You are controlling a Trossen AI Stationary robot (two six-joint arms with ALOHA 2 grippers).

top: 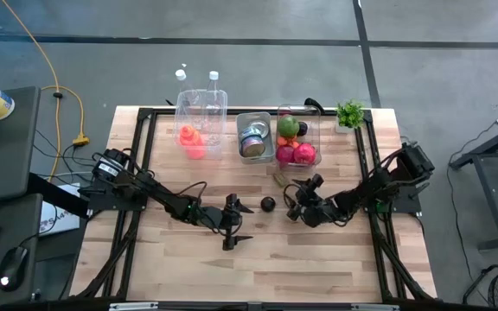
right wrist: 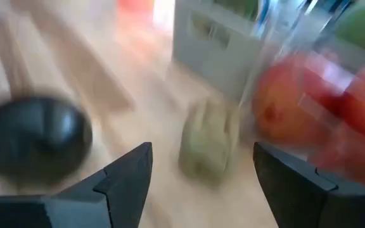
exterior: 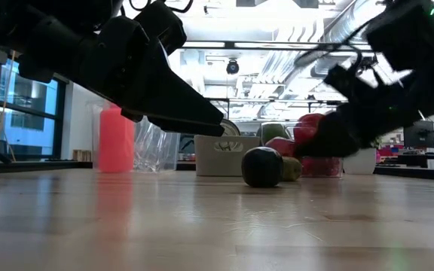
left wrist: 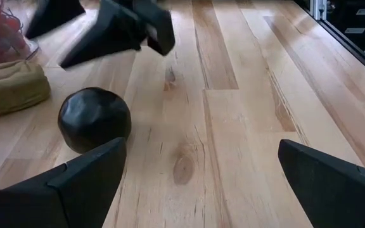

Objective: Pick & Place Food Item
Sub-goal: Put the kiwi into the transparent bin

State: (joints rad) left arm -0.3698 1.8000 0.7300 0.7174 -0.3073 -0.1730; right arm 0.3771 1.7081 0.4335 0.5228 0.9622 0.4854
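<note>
A dark round food item point(top: 268, 205) rests on the table between my two grippers; it also shows in the low view point(exterior: 262, 166), the left wrist view point(left wrist: 94, 119) and the right wrist view point(right wrist: 37, 136). A small olive-green item point(top: 280, 177) lies beside it, just in front of the fruit bin point(top: 314, 138). My left gripper point(top: 233, 223) is open, left of the dark item point(left wrist: 201, 164). My right gripper point(top: 294, 200) is open, right of it, pointing toward the olive item point(right wrist: 209, 142) and the bin.
At the table's far side stand a grey bin with a can point(top: 253, 138), the bin of red and green fruit, a clear bin of bottles point(top: 201, 108), a pink bottle point(top: 191, 141) and a small plant point(top: 350, 114). Bare wood lies toward the near edge point(top: 258, 268).
</note>
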